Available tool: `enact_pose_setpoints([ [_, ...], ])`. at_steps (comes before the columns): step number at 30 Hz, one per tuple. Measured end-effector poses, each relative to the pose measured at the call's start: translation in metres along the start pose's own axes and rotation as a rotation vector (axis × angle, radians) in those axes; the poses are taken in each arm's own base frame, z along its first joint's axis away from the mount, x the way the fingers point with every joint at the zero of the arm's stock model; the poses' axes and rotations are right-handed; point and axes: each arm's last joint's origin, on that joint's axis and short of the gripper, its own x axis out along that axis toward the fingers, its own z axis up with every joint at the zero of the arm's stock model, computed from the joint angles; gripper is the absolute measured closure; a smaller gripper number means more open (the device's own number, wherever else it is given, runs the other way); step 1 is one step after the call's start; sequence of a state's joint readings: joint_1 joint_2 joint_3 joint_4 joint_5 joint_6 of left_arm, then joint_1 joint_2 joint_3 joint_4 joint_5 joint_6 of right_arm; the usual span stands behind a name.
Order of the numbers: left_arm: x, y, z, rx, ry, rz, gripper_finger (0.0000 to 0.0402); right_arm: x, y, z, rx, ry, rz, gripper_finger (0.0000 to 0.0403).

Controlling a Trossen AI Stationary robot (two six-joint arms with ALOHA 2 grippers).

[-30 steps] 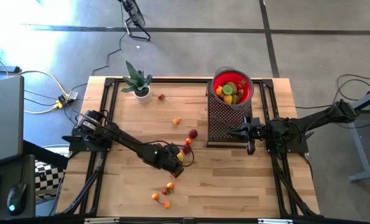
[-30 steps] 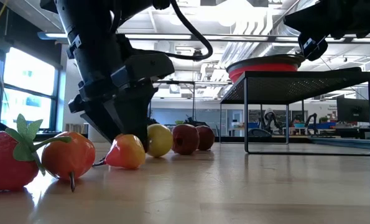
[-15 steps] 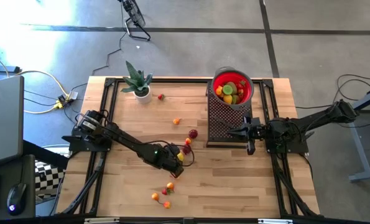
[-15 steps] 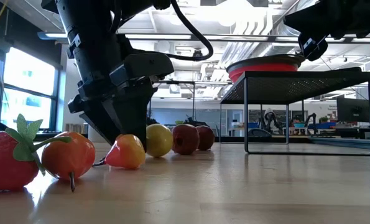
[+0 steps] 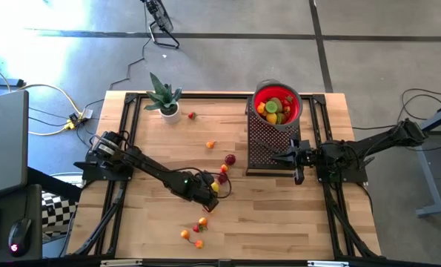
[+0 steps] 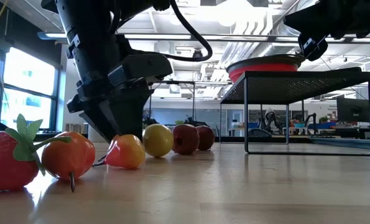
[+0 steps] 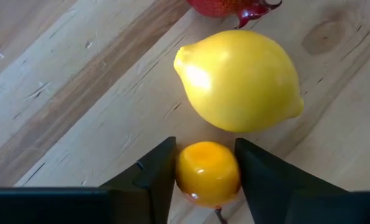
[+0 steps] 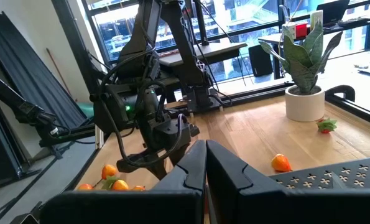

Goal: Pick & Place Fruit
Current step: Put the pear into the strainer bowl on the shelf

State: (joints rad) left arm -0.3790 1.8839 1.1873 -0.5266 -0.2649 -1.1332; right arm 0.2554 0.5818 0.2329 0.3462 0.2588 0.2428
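I have a small yellow-orange fruit (image 7: 208, 172) sitting on the worktop (image 5: 279, 215) between the fingers (image 7: 153, 171) of my left tool (image 5: 211, 194). The fingers stand close on either side of it, apparently touching its glossy skin, though I cannot say the grip is firm yet. Just beyond it lies a lemon (image 7: 239, 81), smooth, matte-yellow, oval with a pointed nub at each end. Past that is the edge of a red fruit (image 7: 225, 6) with a dark stem.

From table height a blushed peach-coloured fruit heads a short row with the lemon and two dark red ones (image 6: 186, 138). Nearer the lens are an orange-red fruit (image 6: 69, 155) and a seeded strawberry (image 6: 7, 158) with a leafy green cap.

My judgement is that the job is partly done. The red bowl (image 5: 278, 104) on the black perforated metal stand (image 5: 268, 144) already holds a mixed heap of fruit. Still loose are the cluster by my left tool, a small group (image 5: 194, 230) near the front edge, one orange piece (image 5: 210, 144) mid-worktop and a tiny red one (image 5: 192, 115) beside the potted plant (image 5: 164, 98).

My right tool (image 5: 298, 159) waits beside the stand with its fingers (image 8: 188, 171) pressed together, holding nothing.

The worktop is pale wood, grain and a knot showing.
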Motion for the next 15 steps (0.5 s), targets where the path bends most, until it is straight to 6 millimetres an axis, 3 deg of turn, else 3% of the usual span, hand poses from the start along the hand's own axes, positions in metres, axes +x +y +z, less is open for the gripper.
enact_pose_setpoints([
  [15, -0.0004, -0.0002, -0.0002, 0.01, 0.007, -0.005, 0.0269, 0.0, 0.0003, -0.0001, 0.0, 0.002, 0.009, 0.0398],
])
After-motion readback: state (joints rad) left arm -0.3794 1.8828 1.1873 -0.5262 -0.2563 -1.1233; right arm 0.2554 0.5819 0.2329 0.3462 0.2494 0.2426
